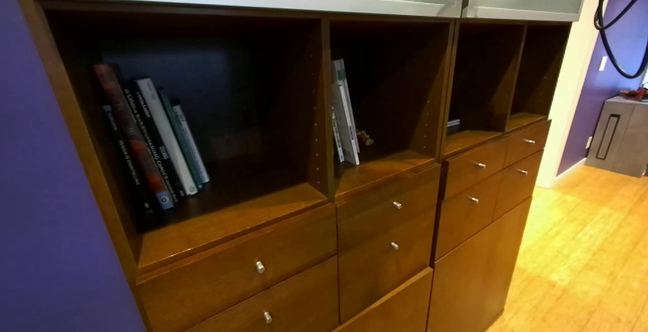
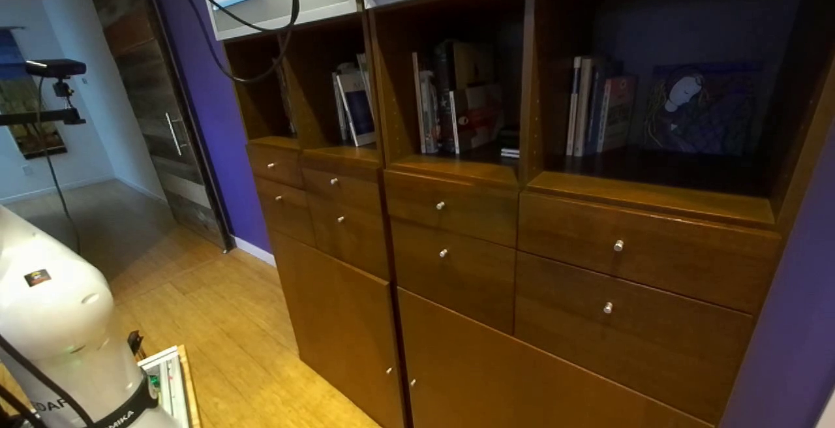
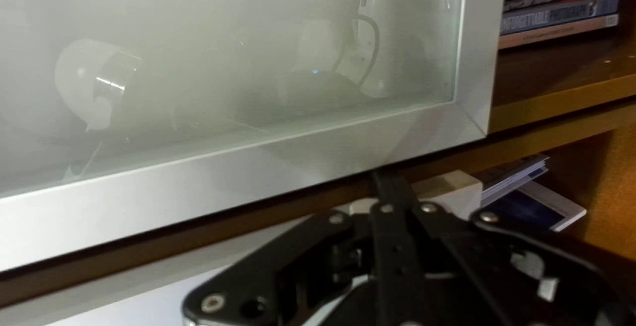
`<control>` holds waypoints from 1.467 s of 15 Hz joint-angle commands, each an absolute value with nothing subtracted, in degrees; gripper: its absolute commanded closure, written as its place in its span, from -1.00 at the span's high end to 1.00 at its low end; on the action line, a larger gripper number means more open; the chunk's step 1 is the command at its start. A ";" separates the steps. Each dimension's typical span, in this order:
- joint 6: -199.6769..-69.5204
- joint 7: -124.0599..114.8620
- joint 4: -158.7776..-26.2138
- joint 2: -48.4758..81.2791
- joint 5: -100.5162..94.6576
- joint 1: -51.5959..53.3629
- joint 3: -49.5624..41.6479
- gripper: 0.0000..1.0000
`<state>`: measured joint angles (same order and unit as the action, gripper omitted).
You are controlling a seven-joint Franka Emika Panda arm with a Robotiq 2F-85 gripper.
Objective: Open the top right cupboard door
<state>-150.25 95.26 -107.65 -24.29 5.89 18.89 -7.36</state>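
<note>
Your gripper [image 3: 391, 182] has its fingers together, holding nothing; the cupboard door [image 3: 233, 77] presents its edge directly at the tips, contact unconfirmed.

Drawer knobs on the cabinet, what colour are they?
The drawer knobs are silver, clearest in an exterior view.

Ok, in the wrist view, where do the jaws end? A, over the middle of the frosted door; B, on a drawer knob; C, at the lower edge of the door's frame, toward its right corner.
C: the jaws' tip shows at the lower edge of the silvery frame around the frosted door, near its right corner.
</note>
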 commanded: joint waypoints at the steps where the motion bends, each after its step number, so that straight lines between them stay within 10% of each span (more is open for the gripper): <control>1: -152.87 96.95 -105.45 -21.67 5.41 17.68 -6.33 -1.00; 22: -133.62 84.64 -108.96 -37.16 -14.48 5.73 0.90 -1.00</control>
<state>-136.26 86.03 -108.01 -32.24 -10.08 9.41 1.68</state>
